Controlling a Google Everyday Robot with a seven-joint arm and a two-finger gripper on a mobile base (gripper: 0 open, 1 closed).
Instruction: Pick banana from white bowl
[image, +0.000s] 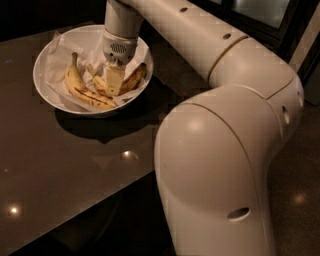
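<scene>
Reading the camera view: the banana (134, 77) lies in the right half of the white bowl (39, 75) on crumpled paper (56, 62), with a brighter banana (80, 91) in the bowl's left half. We judge it light, soft and easily bruised, best taken across mid-body with a modest squeeze. The gripper (114, 82) points straight down at the bowl's centre, over the banana's inner end, the arm (225, 50) reaching in from the bowl's right; we cannot tell if it's spread or clamped.

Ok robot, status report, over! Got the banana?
Gripper down in white bowl, over the browned banana. Banana lying in bowl, not lifted. Brighter banana close alongside.
</scene>
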